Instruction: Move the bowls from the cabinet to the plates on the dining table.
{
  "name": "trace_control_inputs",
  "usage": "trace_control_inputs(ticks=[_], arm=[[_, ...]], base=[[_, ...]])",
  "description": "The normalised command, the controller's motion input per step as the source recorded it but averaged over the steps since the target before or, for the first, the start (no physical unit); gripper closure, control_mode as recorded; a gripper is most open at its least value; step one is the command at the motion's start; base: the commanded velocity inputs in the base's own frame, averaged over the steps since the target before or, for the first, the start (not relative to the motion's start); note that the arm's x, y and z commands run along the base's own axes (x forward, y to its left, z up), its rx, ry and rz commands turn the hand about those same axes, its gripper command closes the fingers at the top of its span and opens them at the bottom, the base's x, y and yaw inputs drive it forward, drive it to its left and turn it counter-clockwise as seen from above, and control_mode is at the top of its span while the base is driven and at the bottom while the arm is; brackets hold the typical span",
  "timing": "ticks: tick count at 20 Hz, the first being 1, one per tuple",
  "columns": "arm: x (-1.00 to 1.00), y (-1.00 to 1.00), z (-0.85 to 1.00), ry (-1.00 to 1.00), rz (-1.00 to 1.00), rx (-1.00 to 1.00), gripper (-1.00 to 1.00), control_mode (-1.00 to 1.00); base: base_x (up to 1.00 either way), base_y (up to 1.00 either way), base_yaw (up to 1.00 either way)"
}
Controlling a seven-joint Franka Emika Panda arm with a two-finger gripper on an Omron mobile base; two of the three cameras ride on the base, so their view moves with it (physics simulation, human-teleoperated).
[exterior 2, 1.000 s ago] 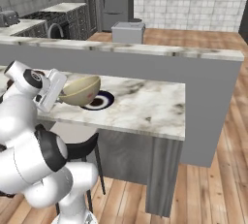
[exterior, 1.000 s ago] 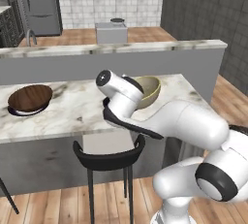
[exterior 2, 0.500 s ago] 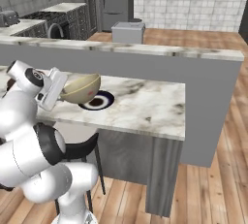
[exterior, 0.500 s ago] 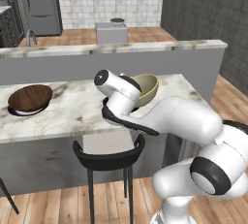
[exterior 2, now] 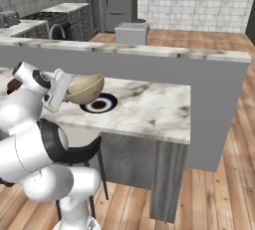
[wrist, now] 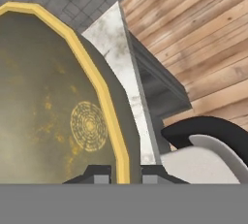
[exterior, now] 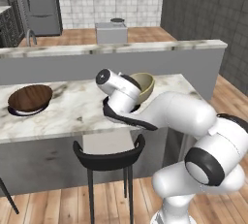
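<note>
Item: tan bowl, rim pinched in my claw, tilted above the plate on the dining table; I judged levelling before centred lowering best.

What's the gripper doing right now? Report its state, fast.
Gripper: shut on the rim of the tan bowl, holding it tilted above the plate on the dining table.
</note>
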Motion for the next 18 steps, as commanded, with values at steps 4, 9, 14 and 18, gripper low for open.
trace_control_inputs(ticks=[4,9,14,18], arm=[[0.06,0.00,-0.22,0.00,0.09,0.00,1.00,-1.00],[0.00,0.00,-0.23,0.01,0.09,0.03,1.00,-1.00],[0.03,0.00,-0.10,0.01,0.08,0.05,1.00,-1.00],[0.18,0.00,0.00,0.00,0.06,0.02,1.00,-1.00]], base=[[0.00,0.00,0.00],[0.00,0.00,0.00],[0.00,0.00,0.00],[0.00,0.00,0.00]])
